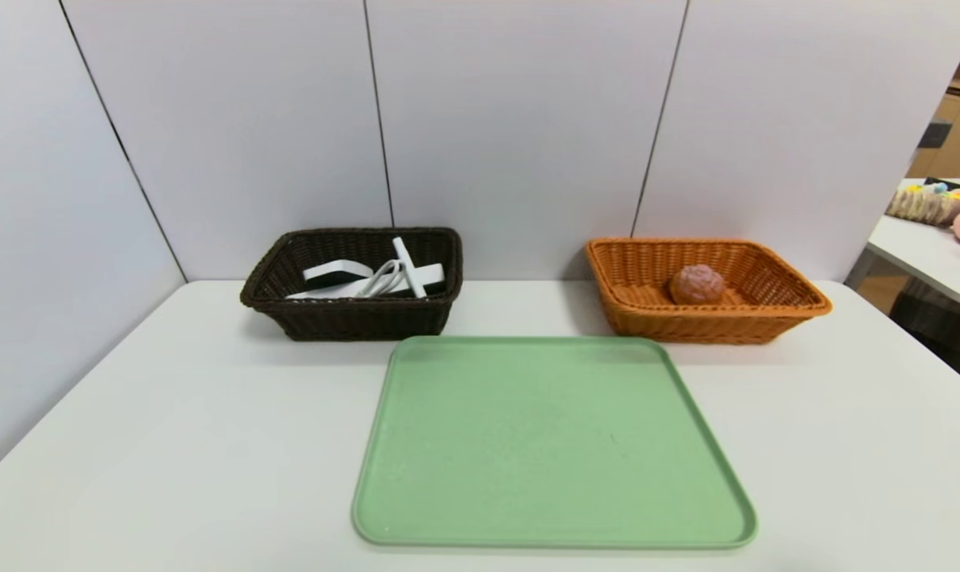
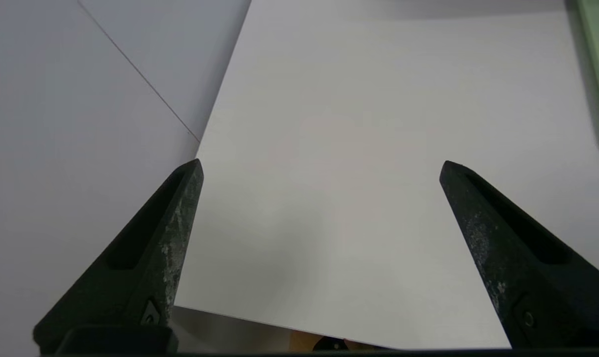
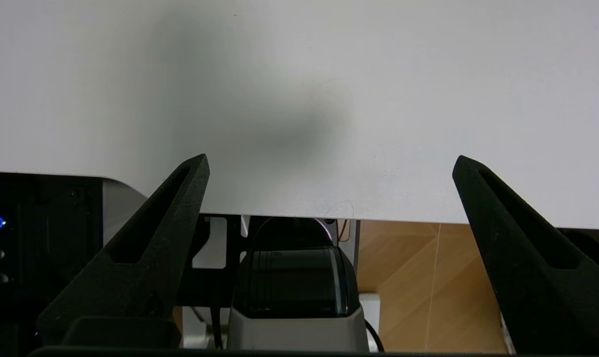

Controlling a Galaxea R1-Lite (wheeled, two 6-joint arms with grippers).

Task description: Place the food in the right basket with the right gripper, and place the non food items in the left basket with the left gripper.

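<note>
At the back left of the white table stands the dark brown left basket [image 1: 353,318]. It holds white non food items [image 1: 373,278] with a white cable. The orange right basket [image 1: 798,306] at the back right holds a round brownish piece of food [image 1: 696,284]. Neither arm shows in the head view. My left gripper [image 2: 321,168] is open over bare table near its left front edge, with nothing between its fingers. My right gripper [image 3: 331,163] is open over the table's near edge, also with nothing in it.
A green tray [image 1: 551,445] with nothing on it lies in the middle of the table, in front of both baskets. Grey wall panels close off the back and left. A second table [image 1: 933,254] with toys stands at the far right.
</note>
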